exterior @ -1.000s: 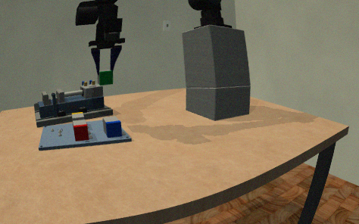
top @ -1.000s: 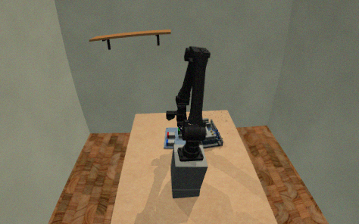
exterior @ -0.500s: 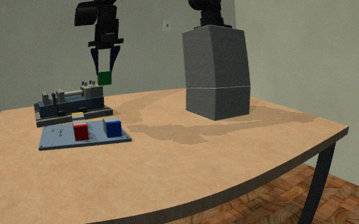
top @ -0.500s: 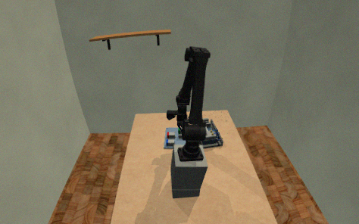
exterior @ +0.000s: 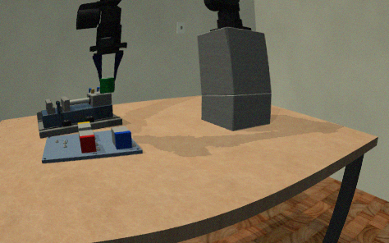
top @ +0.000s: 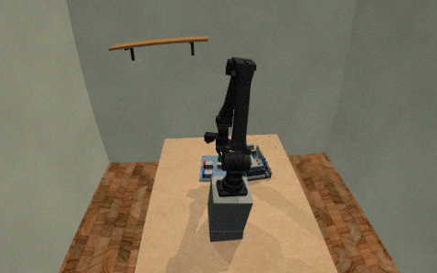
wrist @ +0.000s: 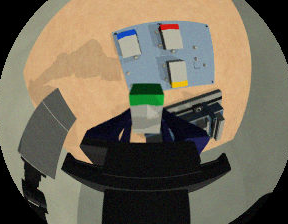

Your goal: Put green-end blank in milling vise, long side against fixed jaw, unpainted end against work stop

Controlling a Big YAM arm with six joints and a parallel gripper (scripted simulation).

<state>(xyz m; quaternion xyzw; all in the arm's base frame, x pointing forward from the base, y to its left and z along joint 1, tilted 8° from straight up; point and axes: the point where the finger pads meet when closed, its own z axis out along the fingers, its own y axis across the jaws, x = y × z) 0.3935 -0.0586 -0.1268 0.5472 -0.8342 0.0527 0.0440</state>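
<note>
The worktop (exterior: 192, 172) is a pale, matte wood slab with a rounded edge, standing on dark legs over a parquet floor. On it, at left of the exterior view, lies a flat light-blue plate (exterior: 61, 151) carrying three blocky grey blanks, each with one painted end: red (exterior: 87, 142), blue (exterior: 121, 137) and yellow (exterior: 84, 125) (the yellow one sits behind the red). Small pale pegs stand on the plate's bare left part. Just behind the plate sits the milling vise (exterior: 77, 112), a dark blue body on a dark base with grey end blocks and a pale rod running between them.

The black arm rises from a tall grey pedestal (exterior: 235, 82) and reaches over to the upper left of the exterior frame, wrist pointing straight down. The gripper (exterior: 107, 80) is clamped partway closed on the green-ended blank (exterior: 107, 84), which hangs in the air above the right end of the vise, apart from it. In the wrist view the blank (wrist: 145, 104) shows its green end towards the plate (wrist: 201, 43) and its grey body between the dark fingers.
</note>
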